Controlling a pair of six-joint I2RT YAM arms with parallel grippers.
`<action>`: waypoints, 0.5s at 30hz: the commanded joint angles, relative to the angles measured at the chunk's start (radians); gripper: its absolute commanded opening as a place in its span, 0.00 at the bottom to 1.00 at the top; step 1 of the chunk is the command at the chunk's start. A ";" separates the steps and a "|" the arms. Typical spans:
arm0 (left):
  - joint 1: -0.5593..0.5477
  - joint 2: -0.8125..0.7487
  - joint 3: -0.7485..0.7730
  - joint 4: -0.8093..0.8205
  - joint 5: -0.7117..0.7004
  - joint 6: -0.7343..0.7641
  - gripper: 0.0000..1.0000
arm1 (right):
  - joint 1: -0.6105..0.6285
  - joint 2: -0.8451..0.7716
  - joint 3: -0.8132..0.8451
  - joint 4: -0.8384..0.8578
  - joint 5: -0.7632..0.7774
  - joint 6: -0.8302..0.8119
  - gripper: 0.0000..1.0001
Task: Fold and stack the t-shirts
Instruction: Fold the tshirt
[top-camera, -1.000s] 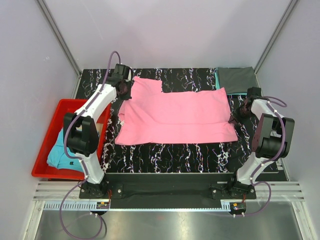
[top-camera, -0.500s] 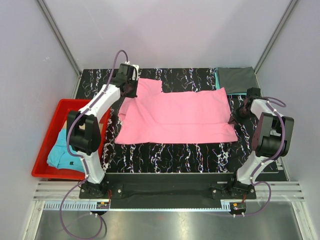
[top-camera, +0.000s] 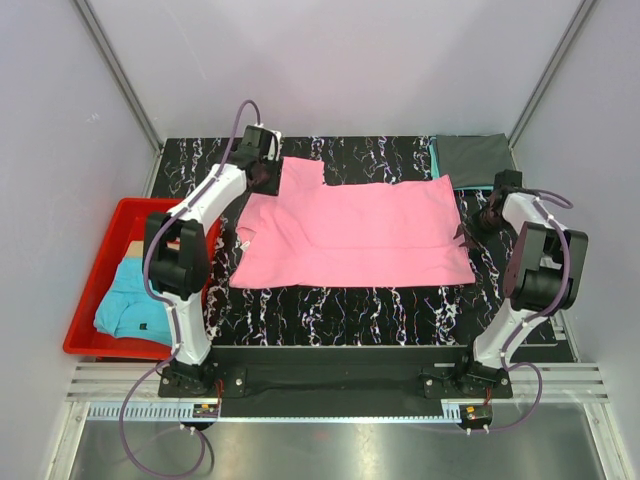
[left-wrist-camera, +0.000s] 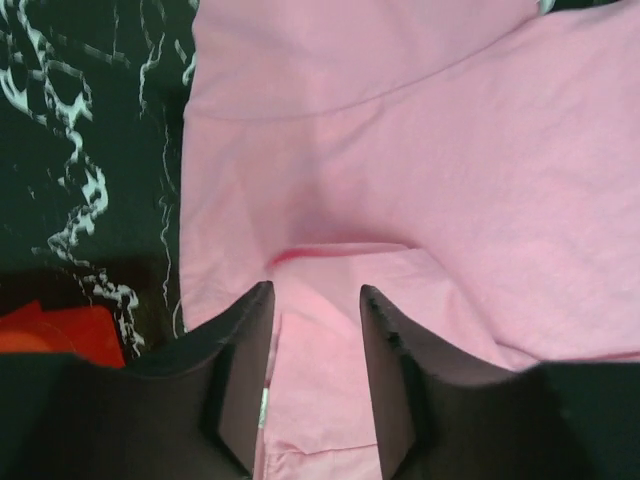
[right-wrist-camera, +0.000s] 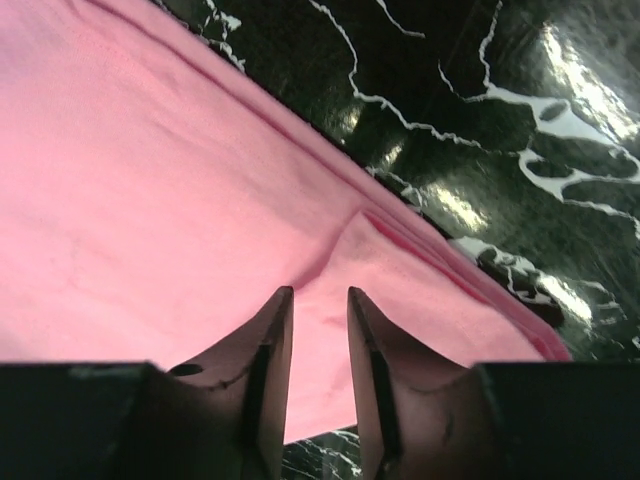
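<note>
The pink t-shirt (top-camera: 350, 235) lay spread flat across the middle of the black marbled table (top-camera: 350, 312), with 1 sleeve reaching toward the far left. The left claw (top-camera: 262, 178) hung over that far left corner of the shirt. In the left wrist view its 2 fingers (left-wrist-camera: 245, 340) stood apart, and the pink cloth showed in the gap between them, with a small raised crease just ahead of the tips. The right claw (top-camera: 468, 232) sat at the shirt's right edge. Its 2 fingers (right-wrist-camera: 272, 330) were apart by a narrow gap, above a small pucker in the cloth and clamped on nothing. A folded dark grey t-shirt (top-camera: 472, 160) rested at the far right corner of the table. A light blue t-shirt (top-camera: 135, 305) lay in the red bin (top-camera: 92, 262) left of the table.
</note>
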 joint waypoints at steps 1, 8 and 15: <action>-0.006 -0.049 0.044 0.073 0.067 0.007 0.55 | -0.003 -0.119 0.031 -0.065 0.030 -0.009 0.36; -0.063 -0.161 0.041 -0.124 -0.031 -0.082 0.59 | -0.003 -0.188 -0.111 -0.036 -0.066 0.044 0.21; -0.164 -0.349 -0.214 -0.127 -0.045 -0.168 0.61 | -0.003 -0.114 -0.203 0.045 0.004 0.048 0.15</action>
